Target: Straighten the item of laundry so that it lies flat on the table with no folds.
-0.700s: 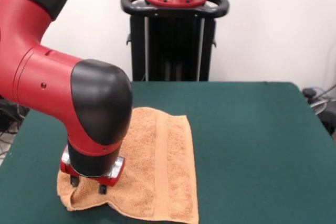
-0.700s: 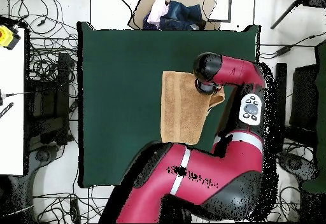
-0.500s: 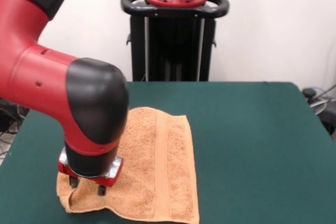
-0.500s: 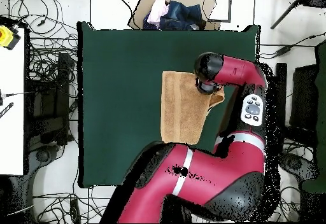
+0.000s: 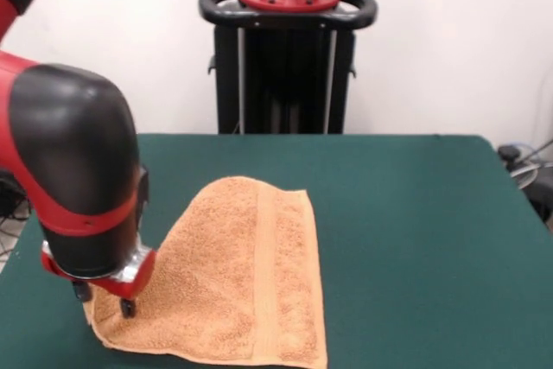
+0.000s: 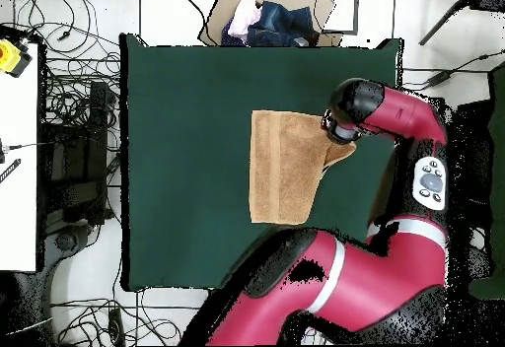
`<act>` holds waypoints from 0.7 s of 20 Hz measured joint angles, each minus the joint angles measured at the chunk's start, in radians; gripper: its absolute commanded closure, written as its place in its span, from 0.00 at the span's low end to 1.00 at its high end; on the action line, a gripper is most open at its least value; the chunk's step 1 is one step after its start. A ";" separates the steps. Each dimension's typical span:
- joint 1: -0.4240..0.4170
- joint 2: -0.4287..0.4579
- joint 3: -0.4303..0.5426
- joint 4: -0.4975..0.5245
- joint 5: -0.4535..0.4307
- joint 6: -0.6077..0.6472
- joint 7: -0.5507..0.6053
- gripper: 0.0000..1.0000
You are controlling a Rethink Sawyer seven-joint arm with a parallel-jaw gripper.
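Observation:
The item of laundry (image 5: 251, 283), an orange-tan terry towel with a woven band, lies on the green table (image 5: 415, 213) near its front edge. Its right part is flat. Its left near corner is drawn out sideways, and that side slopes in a diagonal line. My gripper (image 5: 104, 300) is down on that corner, shut on the cloth, with the arm's black and red wrist above it. From overhead the towel (image 6: 281, 166) lies mid-table (image 6: 187, 116); one corner is stretched toward the arm, which hides the gripper.
The gripper stands close to the table's left edge (image 5: 26, 239) in the front view. Overhead, an open box of clothes (image 6: 266, 18) sits beyond the table's far edge. Cables and a white bench (image 6: 18, 166) lie to the left.
The gripper has moved left in the front view with the towel's corner, away from the towel's middle. The bunched fold there has been pulled out into a stretched flap.

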 measured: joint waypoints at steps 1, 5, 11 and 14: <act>-0.004 -0.003 0.002 0.000 0.000 0.000 0.000 0.00; -0.013 -0.020 0.015 0.000 -0.001 0.000 0.000 0.00; -0.012 -0.029 0.018 0.000 -0.002 0.000 0.000 0.00; 0.002 -0.026 0.007 -0.006 -0.026 0.000 0.000 0.00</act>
